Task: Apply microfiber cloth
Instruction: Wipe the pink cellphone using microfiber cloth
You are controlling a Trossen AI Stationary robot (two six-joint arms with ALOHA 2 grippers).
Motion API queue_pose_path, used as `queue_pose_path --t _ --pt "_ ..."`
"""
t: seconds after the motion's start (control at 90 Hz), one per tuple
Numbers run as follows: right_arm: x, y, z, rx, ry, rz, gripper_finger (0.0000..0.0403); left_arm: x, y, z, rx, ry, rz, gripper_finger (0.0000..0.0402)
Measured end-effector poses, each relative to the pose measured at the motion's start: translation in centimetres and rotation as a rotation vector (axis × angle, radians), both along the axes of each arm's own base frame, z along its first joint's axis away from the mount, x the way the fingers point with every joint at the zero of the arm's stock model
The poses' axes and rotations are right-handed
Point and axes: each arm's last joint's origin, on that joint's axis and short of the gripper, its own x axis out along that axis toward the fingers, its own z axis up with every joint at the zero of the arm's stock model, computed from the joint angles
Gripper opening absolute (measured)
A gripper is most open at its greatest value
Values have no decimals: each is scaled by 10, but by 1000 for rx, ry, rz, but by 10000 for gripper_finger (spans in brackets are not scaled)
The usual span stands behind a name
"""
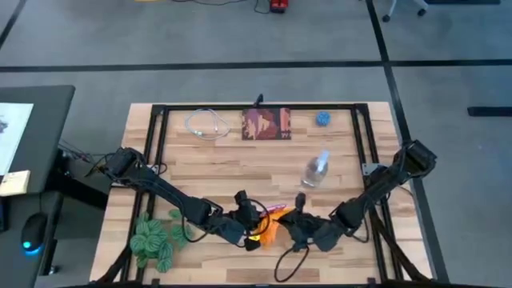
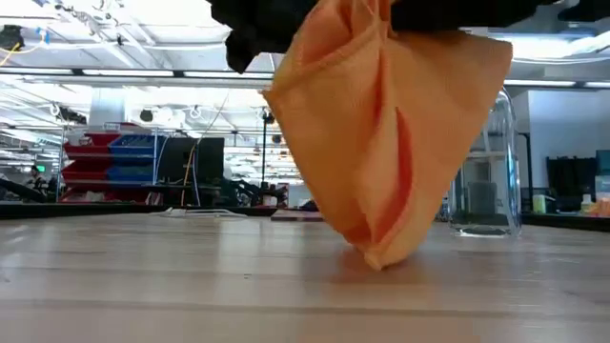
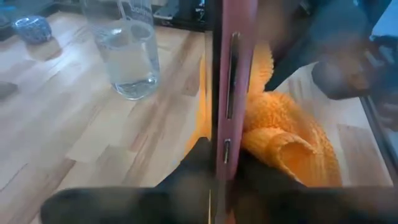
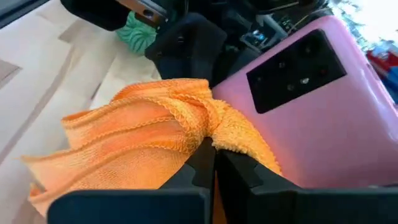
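front centre: both grippers, left (image 1: 254,228) and right (image 1: 294,226), crowd around orange cloth (image 1: 272,225) | obstacles: water bottle (image 1: 315,170) just behind, green plant (image 1: 154,241) front left | open: mid-table boards (image 1: 232,172)

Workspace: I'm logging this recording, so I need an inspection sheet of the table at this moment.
Surface: wooden table, black frame.
Job's things: microfiber cloth bunched, hanging, its lowest tip touching the table in the low view; pink phone held on edge.
Clutter: water glass, dark red-brown printed square, small blue object, green yarn-like bundle.
Grippers: left gripper shut on the phone's edge; right gripper shut on the cloth against the phone.
Cables: white cable coiled at far edge; black cable loop near front.
Surroundings: shelving, grey floor.
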Motion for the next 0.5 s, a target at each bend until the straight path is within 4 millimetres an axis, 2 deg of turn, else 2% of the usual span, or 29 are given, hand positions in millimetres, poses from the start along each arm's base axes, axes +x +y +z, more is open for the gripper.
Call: queue_pose_path --t 0.2,0.5 --pt "4 0 6 30 -53 23 0 0 -1 2 -5 -14 -2 8" --pt "-1 -2 -11 138 99 78 0 1 -1 2 -10 -12 -12 8"
